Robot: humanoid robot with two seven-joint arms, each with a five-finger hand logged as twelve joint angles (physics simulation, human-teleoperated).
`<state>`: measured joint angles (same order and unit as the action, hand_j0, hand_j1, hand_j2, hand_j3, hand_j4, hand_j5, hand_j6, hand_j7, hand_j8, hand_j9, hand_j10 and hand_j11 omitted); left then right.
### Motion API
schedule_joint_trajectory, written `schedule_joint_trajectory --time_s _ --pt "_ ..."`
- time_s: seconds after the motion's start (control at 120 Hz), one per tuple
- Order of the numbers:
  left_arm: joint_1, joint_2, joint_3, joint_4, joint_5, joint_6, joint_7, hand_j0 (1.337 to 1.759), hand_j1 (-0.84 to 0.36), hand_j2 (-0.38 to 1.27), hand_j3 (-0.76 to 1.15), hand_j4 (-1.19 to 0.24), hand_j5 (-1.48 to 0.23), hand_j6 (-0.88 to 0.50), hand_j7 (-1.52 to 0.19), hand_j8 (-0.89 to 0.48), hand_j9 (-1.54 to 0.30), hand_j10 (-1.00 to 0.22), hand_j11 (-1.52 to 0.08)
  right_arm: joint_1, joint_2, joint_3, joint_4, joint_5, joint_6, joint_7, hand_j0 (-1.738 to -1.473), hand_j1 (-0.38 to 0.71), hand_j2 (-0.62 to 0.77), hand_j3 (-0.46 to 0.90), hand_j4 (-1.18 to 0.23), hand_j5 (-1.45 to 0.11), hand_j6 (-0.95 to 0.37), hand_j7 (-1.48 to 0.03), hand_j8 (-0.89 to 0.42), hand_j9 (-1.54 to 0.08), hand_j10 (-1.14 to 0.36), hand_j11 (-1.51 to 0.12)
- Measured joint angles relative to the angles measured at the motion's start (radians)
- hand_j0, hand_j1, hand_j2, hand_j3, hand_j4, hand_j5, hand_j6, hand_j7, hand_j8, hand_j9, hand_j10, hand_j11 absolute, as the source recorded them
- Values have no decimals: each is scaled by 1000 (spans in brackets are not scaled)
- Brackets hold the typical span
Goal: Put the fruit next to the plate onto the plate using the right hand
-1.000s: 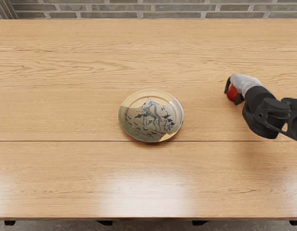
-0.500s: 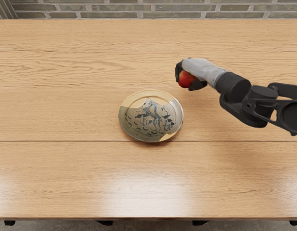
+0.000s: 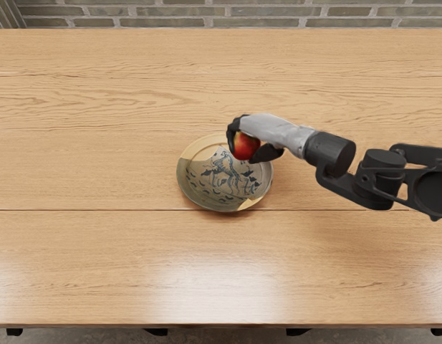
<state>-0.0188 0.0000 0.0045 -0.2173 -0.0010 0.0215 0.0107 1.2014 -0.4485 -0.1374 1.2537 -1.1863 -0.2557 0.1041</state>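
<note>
A red and yellow fruit [image 3: 243,145] is held in my right hand [image 3: 243,140], whose dark fingers are curled around it. The hand hovers over the upper right part of a round cream plate [image 3: 206,179] with a blue drawing, which lies flat on the wooden table. The right arm [image 3: 364,168] reaches in from the right edge. Whether the fruit touches the plate cannot be told. The left arm is out of view.
The wooden table [image 3: 99,107] fills the view, with its front edge at the bottom. A brick wall [image 3: 221,13] runs along the far side.
The right hand has carried the fruit leftward from the table's right side to above the plate's upper right rim. The plate has not moved.
</note>
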Motion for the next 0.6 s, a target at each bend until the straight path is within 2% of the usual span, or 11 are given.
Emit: schedule_joint_trajectory --time_s 0.008,0.283,0.317,0.392,0.5,0.6 --pt "-1 0 0 0 0 0 0 1658 349 0 0 0 0 0 0 0 0 0 0 -1 2 0 0 0 0 0 -1639 328 213 -1 -570 -1232 -296 -1134 -179 -1160 -465 -1171" --pt "0 0 0 0 0 0 0 1658 349 0 0 0 0 0 0 0 0 0 0 -26 44 2 -32 7 -3 -3 -1642 341 194 0 -580 -1184 -298 -1100 -163 -1133 -454 -1149" --pt "-1 0 0 0 0 0 0 1658 349 0 0 0 0 0 0 0 0 0 0 -30 57 18 -42 18 -4 -4 -1644 262 160 0 -532 -1051 -281 -975 -167 -1007 -482 -1019" --pt "0 0 0 0 0 0 0 1658 349 0 0 0 0 0 0 0 0 0 0 -38 76 55 -56 39 -5 -6 -1648 84 110 0 -377 -740 -204 -687 -125 -709 -343 -718" --pt "0 0 0 0 0 0 0 1658 349 0 0 0 0 0 0 0 0 0 0 -38 73 82 -57 59 13 -6 -1652 -81 63 0 -234 -450 -132 -419 -85 -432 -214 -437" --pt "-1 0 0 0 0 0 0 1658 349 0 0 0 0 0 0 0 0 0 0 -30 0 229 -42 106 286 -8 -1655 -173 38 0 -155 -290 -93 -271 -64 -279 -142 -282"
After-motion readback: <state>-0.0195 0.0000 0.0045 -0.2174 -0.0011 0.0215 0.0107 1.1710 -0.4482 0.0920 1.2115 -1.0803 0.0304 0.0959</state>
